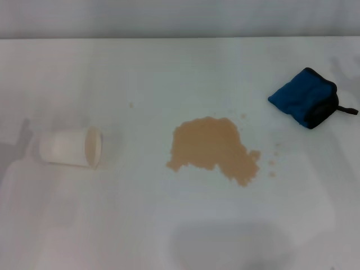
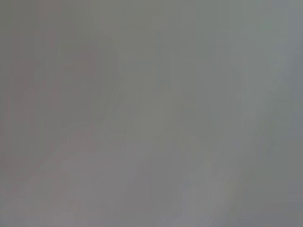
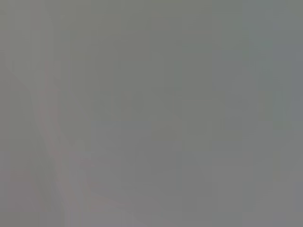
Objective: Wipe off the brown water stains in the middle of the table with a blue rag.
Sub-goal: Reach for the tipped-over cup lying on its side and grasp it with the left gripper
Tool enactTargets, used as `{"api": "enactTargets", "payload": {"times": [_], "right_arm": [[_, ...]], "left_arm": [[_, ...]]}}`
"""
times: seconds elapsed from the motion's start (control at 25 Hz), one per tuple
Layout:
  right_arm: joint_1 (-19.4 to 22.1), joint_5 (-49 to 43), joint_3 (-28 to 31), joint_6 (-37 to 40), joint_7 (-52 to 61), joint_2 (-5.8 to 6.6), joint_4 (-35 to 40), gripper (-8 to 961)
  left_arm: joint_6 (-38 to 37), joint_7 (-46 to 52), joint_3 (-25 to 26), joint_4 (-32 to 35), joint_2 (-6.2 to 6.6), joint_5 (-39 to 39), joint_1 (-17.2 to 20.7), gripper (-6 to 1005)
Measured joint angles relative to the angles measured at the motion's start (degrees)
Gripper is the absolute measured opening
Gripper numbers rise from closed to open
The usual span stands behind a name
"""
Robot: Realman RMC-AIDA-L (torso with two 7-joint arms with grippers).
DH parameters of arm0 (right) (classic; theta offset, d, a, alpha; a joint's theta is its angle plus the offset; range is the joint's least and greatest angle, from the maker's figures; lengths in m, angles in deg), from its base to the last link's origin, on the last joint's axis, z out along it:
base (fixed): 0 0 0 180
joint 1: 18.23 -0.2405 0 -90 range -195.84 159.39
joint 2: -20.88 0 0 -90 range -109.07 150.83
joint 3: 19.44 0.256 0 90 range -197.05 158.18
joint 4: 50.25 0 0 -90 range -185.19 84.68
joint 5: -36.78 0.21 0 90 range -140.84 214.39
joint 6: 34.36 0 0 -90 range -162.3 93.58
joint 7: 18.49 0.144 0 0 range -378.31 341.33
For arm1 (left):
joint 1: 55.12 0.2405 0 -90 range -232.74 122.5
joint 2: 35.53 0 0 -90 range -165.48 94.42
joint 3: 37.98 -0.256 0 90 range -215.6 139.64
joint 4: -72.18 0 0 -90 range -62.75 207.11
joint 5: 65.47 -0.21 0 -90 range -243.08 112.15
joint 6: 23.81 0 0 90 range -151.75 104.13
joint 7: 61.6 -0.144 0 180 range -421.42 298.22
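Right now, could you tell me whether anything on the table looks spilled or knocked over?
Yes: brown water stains pool mid-table, and a white paper cup lies tipped on its side to their left. The blue rag sits crumpled, far right.

the water stains [image 1: 212, 149] are lying mid-worktop [image 1: 169, 73]; the rag [image 1: 304, 97] is lying farther back to their right, a tipped cup [image 1: 72, 147] well apart to their left.

We see a smooth matt white table [image 1: 169, 225], a soft blue cloth rag [image 1: 301, 95] with black edging, thin tan liquid stains [image 1: 214, 147], matt paper cup [image 1: 70, 147].
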Motion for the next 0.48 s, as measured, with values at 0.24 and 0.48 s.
{"api": "enactTargets", "payload": {"times": [0.24,0.48], "right_arm": [[0.4,3.1,0.2,3.2,-4.8,-0.04,-3.3,707],[0.4,3.2,0.0,3.2,-4.8,-0.04,-3.8,708]], "left_arm": [[0.0,0.0,0.0,0.0,-0.09,0.0,-0.3,732],[-0.1,-0.1,-0.4,0.5,0.01,-0.7,-0.5,732]]}}
